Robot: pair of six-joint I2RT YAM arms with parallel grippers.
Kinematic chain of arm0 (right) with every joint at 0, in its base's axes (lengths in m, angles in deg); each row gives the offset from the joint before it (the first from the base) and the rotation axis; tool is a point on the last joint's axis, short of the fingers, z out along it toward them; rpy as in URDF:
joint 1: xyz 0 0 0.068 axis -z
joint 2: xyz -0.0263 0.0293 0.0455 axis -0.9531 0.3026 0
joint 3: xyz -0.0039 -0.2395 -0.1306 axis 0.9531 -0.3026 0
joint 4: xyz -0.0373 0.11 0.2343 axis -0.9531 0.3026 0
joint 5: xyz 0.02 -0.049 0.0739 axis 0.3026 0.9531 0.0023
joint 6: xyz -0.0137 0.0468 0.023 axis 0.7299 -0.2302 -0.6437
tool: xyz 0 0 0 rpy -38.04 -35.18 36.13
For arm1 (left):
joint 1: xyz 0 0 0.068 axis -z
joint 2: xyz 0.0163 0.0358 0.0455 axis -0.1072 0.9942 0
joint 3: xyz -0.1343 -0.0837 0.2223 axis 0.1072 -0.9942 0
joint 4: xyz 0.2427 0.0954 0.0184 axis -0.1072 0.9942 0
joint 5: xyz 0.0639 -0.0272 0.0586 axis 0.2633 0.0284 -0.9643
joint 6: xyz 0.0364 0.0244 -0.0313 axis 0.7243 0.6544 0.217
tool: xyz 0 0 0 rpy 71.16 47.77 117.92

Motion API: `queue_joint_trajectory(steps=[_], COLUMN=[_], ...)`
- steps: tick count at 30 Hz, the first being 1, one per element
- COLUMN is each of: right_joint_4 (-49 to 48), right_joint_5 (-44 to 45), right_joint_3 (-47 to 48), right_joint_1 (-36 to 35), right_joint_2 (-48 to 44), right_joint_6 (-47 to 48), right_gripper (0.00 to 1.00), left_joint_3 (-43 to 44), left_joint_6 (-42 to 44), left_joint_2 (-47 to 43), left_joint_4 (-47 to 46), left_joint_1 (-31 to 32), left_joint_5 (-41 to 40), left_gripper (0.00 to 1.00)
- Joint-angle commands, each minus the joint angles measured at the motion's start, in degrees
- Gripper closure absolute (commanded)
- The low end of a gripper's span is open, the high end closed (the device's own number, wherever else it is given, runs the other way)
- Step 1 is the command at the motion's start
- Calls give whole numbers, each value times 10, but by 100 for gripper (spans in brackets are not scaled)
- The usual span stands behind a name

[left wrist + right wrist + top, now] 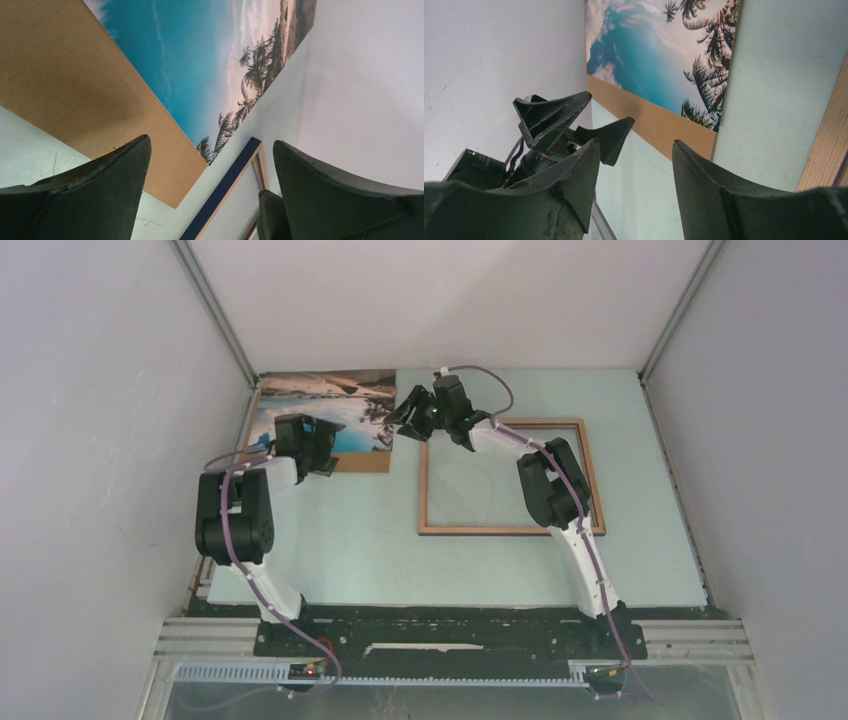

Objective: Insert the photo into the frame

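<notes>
Top view first. The rectangular landscape photo (338,400), with turquoise water, white patches and dark trees, lies flat and picture side up in the far-left corner of the pale green table (350,540). It sits on a plain brown backing board (365,462) that pokes out along its near edge. The photo's long axis runs left to right along the far wall.

The thin-edged, light brown wooden frame (505,530) lies flat right of centre with its wood face up. Its long sides also run left to right, and it's apart from the photo. Your left gripper (312,445) is over the photo's near edge, but you can't read its jaws from up here. Your right gripper (405,418) sits between the photo's right edge and the frame's far-left corner, fingers spread with nothing in them.

Left wrist view: the photo (200,60) runs diagonally across the top, a big turquoise band with palm-like trees along one edge. The backing board (75,90) shows as a wide brown strip beside it. A dark navy edge of the frame (225,187) slants in lower down. The left gripper (211,145) has its jaws wide apart and empty, and I don't see them touching anything.

Right wrist view: the photo (659,55) is up top, with the backing board (659,125) peeking out under it. A slice of the frame's wood (829,140) shows at the right edge. The right gripper (636,145) is open with only bare table between its jaws. The left gripper (601,112) shows on the left, fingers splayed and holding nothing.
</notes>
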Motion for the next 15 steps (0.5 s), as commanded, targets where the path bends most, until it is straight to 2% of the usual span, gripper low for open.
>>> queue_joint_trajectory(steps=[1, 15], right_joint_4=[62, 98], right_joint_5=[49, 36], right_joint_3=[42, 133], right_joint_1=[-7, -21], right_joint_2=[31, 113], right_joint_6=[22, 15], right_gripper=[37, 43], left_joint_3=[20, 3], left_joint_6=[-9, -5], left_joint_2=[13, 11], left_joint_4=[15, 85], left_joint_1=[-7, -16], left_joint_5=[-8, -31], left_gripper=[1, 0])
